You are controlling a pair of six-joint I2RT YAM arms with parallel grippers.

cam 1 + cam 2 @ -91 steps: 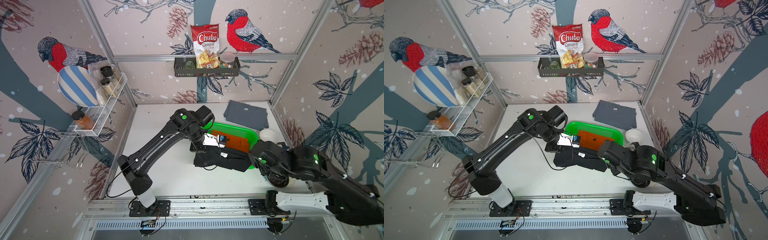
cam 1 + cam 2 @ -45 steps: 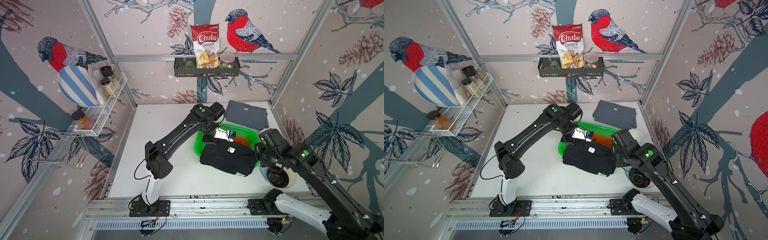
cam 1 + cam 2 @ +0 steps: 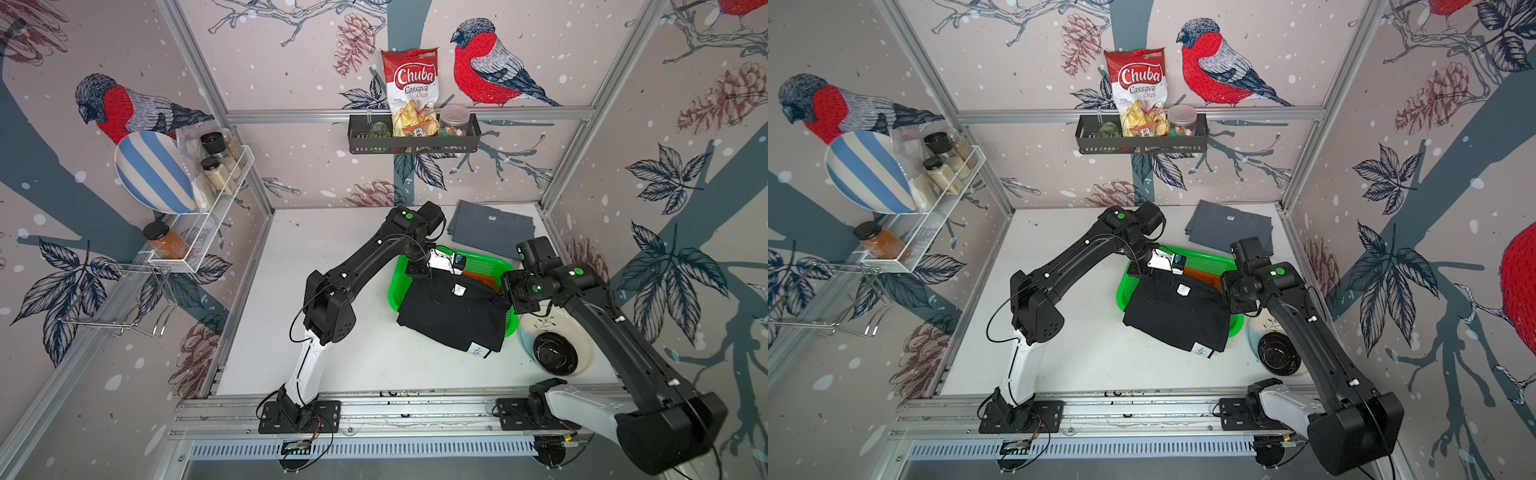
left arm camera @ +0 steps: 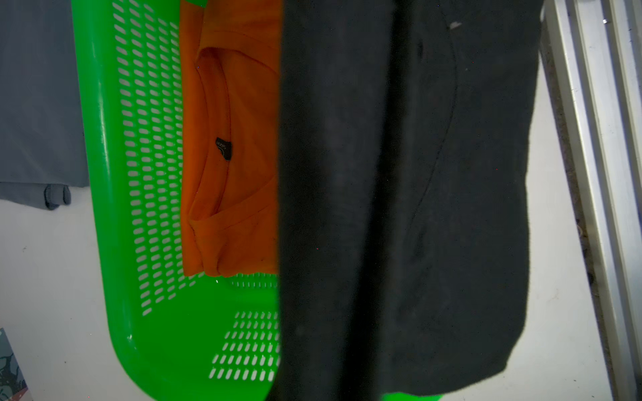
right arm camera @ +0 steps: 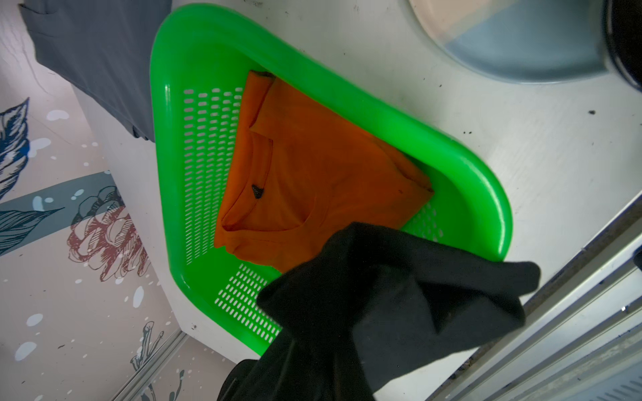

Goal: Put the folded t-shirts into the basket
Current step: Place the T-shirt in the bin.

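Over basket (image 3: 395,286), black t-shirt (image 3: 453,316) hangs

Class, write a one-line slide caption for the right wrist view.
The black t-shirt hangs over the green basket, the orange t-shirt lies inside, and the grey t-shirt lies outside it.

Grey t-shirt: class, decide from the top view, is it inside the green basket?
No, in a top view the grey t-shirt lies flat on the table beyond the basket, outside its walls.
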